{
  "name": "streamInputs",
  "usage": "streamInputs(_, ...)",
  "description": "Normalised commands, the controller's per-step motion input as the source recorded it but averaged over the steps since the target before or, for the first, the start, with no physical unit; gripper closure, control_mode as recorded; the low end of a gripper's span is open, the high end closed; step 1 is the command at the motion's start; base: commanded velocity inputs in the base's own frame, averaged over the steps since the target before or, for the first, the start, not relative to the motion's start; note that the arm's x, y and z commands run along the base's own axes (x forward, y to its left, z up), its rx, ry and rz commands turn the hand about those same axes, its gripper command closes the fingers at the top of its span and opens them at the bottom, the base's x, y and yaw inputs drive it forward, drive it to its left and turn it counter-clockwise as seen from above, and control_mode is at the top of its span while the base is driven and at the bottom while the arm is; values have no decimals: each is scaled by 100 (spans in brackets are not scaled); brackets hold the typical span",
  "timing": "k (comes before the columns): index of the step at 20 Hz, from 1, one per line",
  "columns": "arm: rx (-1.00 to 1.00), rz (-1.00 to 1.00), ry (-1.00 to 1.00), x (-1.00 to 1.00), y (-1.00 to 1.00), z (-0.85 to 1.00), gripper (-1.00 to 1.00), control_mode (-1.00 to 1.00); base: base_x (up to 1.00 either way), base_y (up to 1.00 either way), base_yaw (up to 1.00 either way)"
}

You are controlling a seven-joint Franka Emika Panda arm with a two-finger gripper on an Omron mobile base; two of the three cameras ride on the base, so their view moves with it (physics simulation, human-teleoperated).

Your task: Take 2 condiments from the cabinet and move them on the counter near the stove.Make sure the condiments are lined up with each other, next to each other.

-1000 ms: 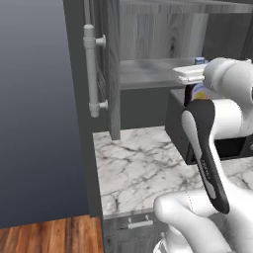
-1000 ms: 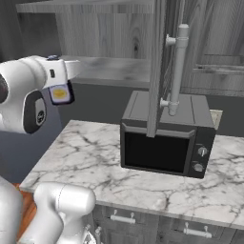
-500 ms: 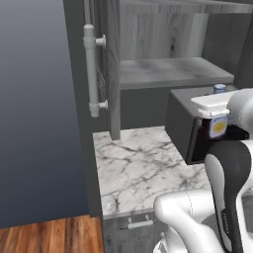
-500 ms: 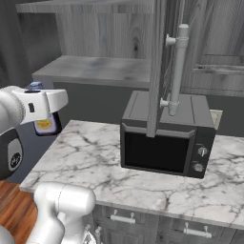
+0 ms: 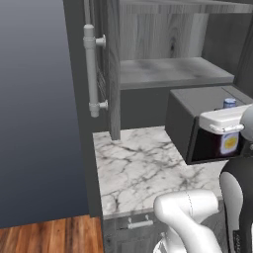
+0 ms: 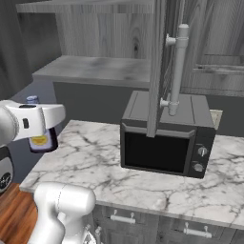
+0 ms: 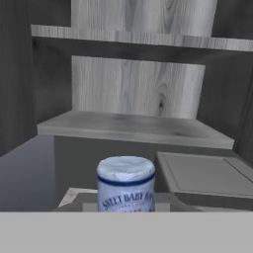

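My gripper (image 5: 226,132) is shut on one of the condiments (image 5: 230,143), a dark brown bottle with a blue cap and a yellow label. It hangs in the air in front of the open cabinet (image 5: 168,71), just off the marble worktop's edge. From the right base the same condiment (image 6: 42,141) sits under my white hand, with the gripper (image 6: 40,131) closed around it. The hand view looks down the bottle's blue-banded cap (image 7: 126,178) toward the cabinet shelf (image 7: 133,128). The stove is out of view.
A black microwave (image 6: 164,143) stands on the marble worktop (image 6: 95,162) under the cabinet shelves. The open cabinet door with its pale bar handle (image 5: 91,69) juts out at the left; the other door's handle (image 6: 176,71) hangs above the microwave. Wood floor (image 5: 44,237) lies below.
The hand has drawn back from the cabinet and dropped lower, carrying the bottle with it. The grip has stayed closed and the cabinet and microwave have not shifted.
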Motion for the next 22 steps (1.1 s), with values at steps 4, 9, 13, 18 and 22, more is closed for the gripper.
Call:
streamInputs(4,0,0,2,-12,-3,0,100,-100,0,0,0)
streamInputs(9,0,0,0,0,-1,0,100,-100,0,0,0)
streamInputs(13,0,0,0,0,0,0,100,-100,0,0,0)
streamInputs(18,0,0,0,0,0,0,100,-100,0,0,0)
streamInputs(22,0,0,0,0,0,0,100,-100,0,0,0)
